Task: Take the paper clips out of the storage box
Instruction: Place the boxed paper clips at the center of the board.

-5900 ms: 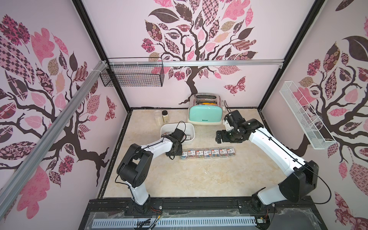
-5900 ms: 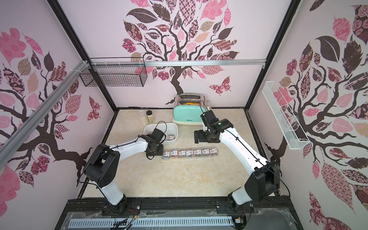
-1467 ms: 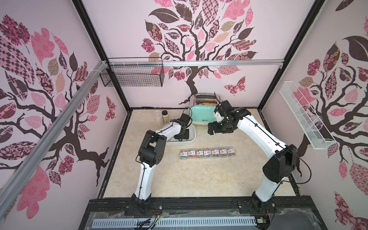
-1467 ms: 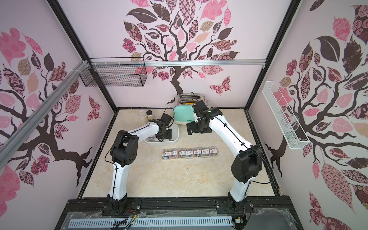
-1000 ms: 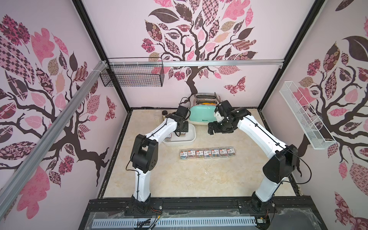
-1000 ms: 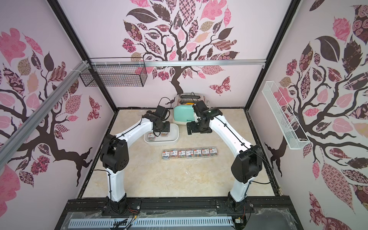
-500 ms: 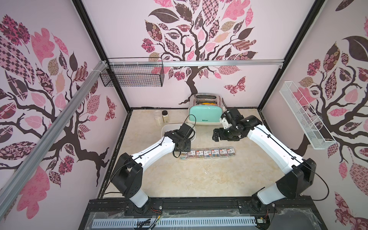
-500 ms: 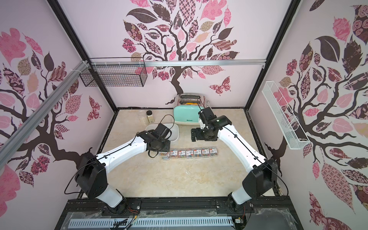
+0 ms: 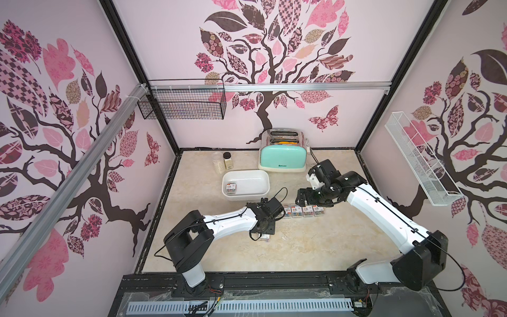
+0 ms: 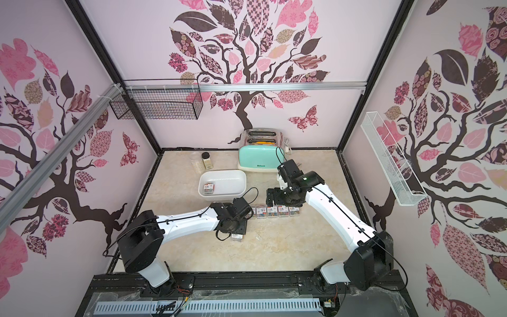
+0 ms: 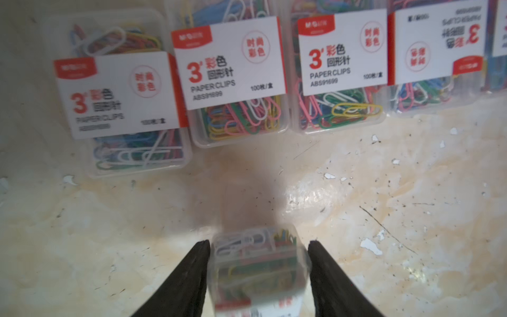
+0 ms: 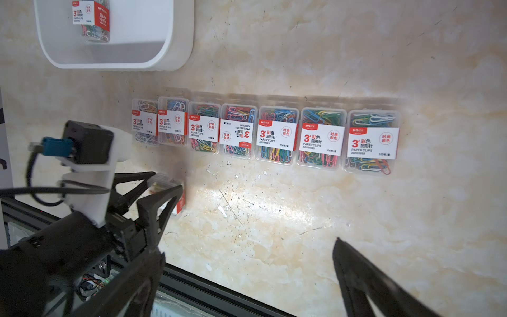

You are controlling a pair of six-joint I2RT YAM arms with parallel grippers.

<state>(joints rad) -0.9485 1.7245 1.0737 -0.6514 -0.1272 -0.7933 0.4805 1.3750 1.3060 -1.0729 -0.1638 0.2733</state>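
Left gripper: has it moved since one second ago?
Yes. The black left gripper was over the white plastic storage box; now it is nearer the robot's base, past the row of clear plastic paper clip cases, flanking another case.

Toaster: mint-green two-slot toaster with a chrome top (image 9: pixel 282 160), upright at the back of the bench, something orange in one slot.
Jars: clear plastic jar (image 9: pixel 218 163) and black-lidded jar of pale contents (image 9: pixel 227 162), side by side, left of the toaster.
Bench: beige marbled bench (image 9: pixel 301 247), scuffed and flecked.
Baskets: black wire basket (image 9: pixel 182 105) on the back rail; white mesh basket (image 9: pixel 419 162) on the right wall.
Walls: pink tree decals.
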